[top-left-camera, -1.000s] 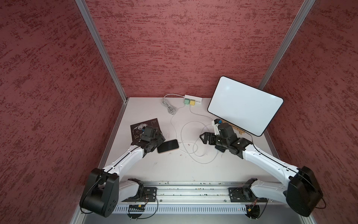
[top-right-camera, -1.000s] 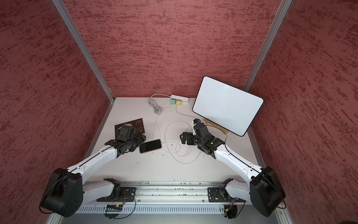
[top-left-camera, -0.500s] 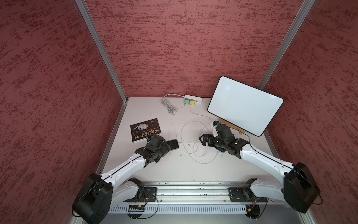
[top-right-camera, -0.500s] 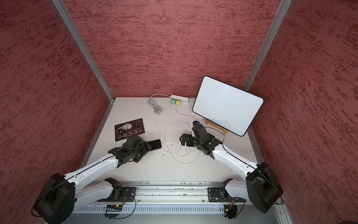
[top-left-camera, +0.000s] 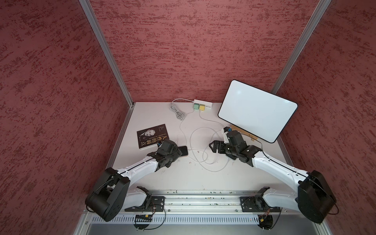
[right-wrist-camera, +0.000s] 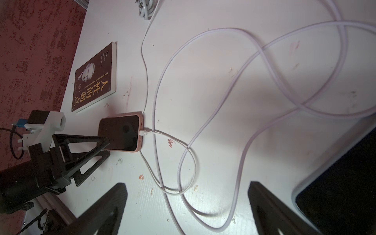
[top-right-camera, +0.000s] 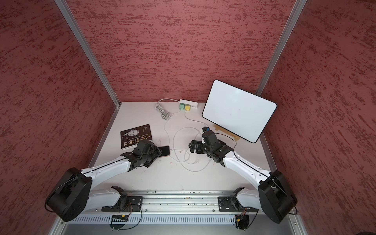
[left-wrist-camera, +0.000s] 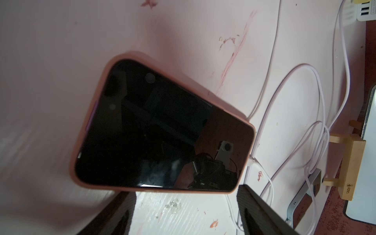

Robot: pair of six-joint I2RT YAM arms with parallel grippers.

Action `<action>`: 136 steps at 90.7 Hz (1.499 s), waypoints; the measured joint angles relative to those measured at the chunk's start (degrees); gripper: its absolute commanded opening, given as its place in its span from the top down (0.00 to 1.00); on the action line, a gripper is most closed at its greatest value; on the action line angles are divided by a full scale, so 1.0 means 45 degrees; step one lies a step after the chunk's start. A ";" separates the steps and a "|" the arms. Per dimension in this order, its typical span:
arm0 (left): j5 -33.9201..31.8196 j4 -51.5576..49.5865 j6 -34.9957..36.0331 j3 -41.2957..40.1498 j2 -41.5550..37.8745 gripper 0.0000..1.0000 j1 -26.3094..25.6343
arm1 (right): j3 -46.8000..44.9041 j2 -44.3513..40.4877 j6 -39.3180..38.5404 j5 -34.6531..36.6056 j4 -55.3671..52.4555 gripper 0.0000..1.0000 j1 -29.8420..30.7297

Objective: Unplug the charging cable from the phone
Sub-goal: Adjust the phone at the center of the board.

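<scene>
A phone (top-left-camera: 183,150) (top-right-camera: 165,151) with a dark screen and a pink case lies flat on the table, left of centre. The white charging cable (right-wrist-camera: 156,132) is plugged into the phone's (right-wrist-camera: 122,132) short end by its plug (right-wrist-camera: 144,132) (left-wrist-camera: 251,162). From there it runs off in loose loops. My left gripper (left-wrist-camera: 186,211) (top-left-camera: 176,152) is open at the phone's (left-wrist-camera: 162,132) long near edge, with only bare table between its fingers. My right gripper (top-left-camera: 213,146) (top-right-camera: 192,147) (right-wrist-camera: 187,211) is wide open over the cable loops, well to the right of the phone.
A dark book (top-left-camera: 151,138) lies behind my left wrist. At the back right a whiteboard (top-left-camera: 256,114) leans on a wooden stand (top-left-camera: 244,133). At the back wall sit a white power strip (top-left-camera: 208,103) with green and yellow chargers and a coiled cord (top-left-camera: 178,110).
My left arm has swung from over the book to the phone's near side, uncovering the book, and its jaws have opened slightly. My right gripper has come down a little.
</scene>
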 measured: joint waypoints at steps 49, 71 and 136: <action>-0.0068 -0.0005 0.1919 0.3011 0.3405 0.13 0.1287 | 0.0000 -0.0005 0.0000 0.0073 -0.0063 0.01 0.0000; 0.0053 -0.0520 0.2735 0.5289 0.5382 0.07 0.1438 | 0.0000 -0.0408 0.0000 0.0291 -0.0272 0.01 0.0000; -0.0782 -0.5387 0.2025 0.8024 0.6645 0.00 -0.0151 | -0.0656 -0.0622 0.0243 0.0437 -0.0384 0.01 0.0000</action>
